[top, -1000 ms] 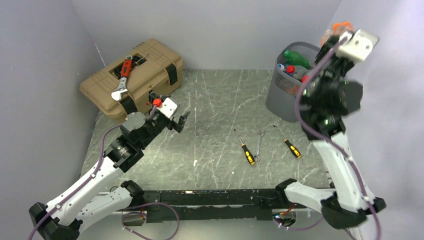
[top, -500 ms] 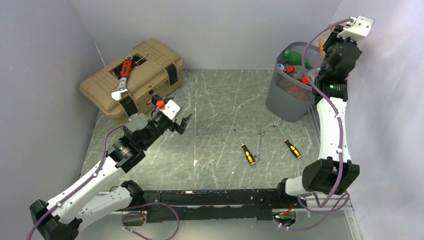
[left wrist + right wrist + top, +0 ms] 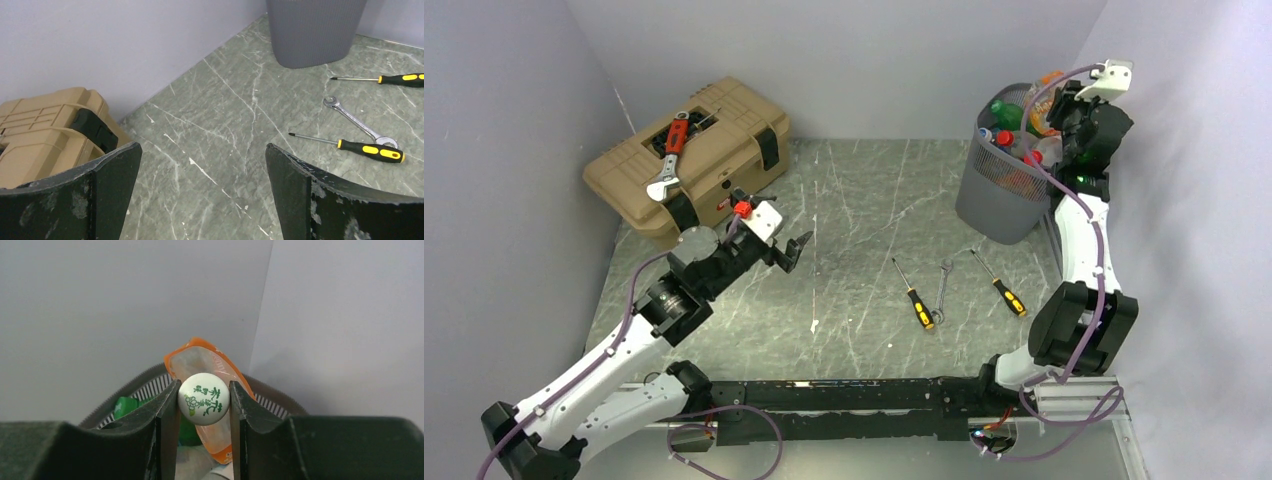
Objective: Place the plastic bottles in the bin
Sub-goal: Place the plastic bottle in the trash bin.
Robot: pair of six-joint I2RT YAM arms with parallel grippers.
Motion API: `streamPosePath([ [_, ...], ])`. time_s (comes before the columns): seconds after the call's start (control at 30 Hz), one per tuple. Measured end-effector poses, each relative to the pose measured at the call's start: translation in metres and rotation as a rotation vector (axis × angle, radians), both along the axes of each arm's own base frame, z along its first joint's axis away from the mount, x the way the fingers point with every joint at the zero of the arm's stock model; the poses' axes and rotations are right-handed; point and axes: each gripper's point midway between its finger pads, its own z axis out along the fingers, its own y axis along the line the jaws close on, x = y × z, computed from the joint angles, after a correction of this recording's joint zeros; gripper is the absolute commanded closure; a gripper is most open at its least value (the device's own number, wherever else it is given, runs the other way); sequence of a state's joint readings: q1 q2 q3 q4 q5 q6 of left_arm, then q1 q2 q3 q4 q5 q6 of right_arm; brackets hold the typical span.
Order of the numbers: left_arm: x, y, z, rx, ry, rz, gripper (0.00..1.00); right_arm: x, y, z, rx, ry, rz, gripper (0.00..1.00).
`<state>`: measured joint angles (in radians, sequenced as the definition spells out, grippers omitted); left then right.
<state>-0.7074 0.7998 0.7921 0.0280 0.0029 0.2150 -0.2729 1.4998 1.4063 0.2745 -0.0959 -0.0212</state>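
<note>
Bottle (image 3: 210,362), orange label, hangs over the bin (image 3: 990,205) at the table's far right corner; right gripper (image 3: 204,390) pinches its white cap (image 3: 204,400). Bin is heaped with other bottles (image 3: 1014,112), so this one may land on the pile, roll over the rim and fall to the table. Left gripper (image 3: 202,155) hovers just left of the table's middle, fingers spread, empty. Toolbox (image 3: 714,130) sits in the far left corner. Two screwdrivers (image 3: 914,297) and a spanner (image 3: 942,288) lie near the bin's foot, nothing blocking the drop.
</note>
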Motion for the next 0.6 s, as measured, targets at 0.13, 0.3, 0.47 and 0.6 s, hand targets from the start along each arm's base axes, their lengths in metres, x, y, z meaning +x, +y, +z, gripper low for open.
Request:
streamPosePath([
  [0.13, 0.001, -0.005, -0.003, 0.003, 0.020, -0.014, 0.00, -0.005, 0.000, -0.014, 0.005, -0.004, 0.000, 1.00],
  [0.3, 0.002, -0.008, -0.008, 0.008, 0.037, -0.023, 0.01, -0.008, 0.007, -0.025, -0.005, 0.017, 0.026, 0.91],
  [0.47, 0.003, -0.010, -0.011, 0.015, 0.045, -0.027, 0.01, -0.009, 0.024, -0.040, -0.048, 0.075, 0.047, 0.55],
  [0.6, 0.005, -0.012, -0.016, 0.025, 0.058, -0.027, 0.01, -0.014, 0.035, -0.062, -0.028, 0.140, 0.069, 0.24],
])
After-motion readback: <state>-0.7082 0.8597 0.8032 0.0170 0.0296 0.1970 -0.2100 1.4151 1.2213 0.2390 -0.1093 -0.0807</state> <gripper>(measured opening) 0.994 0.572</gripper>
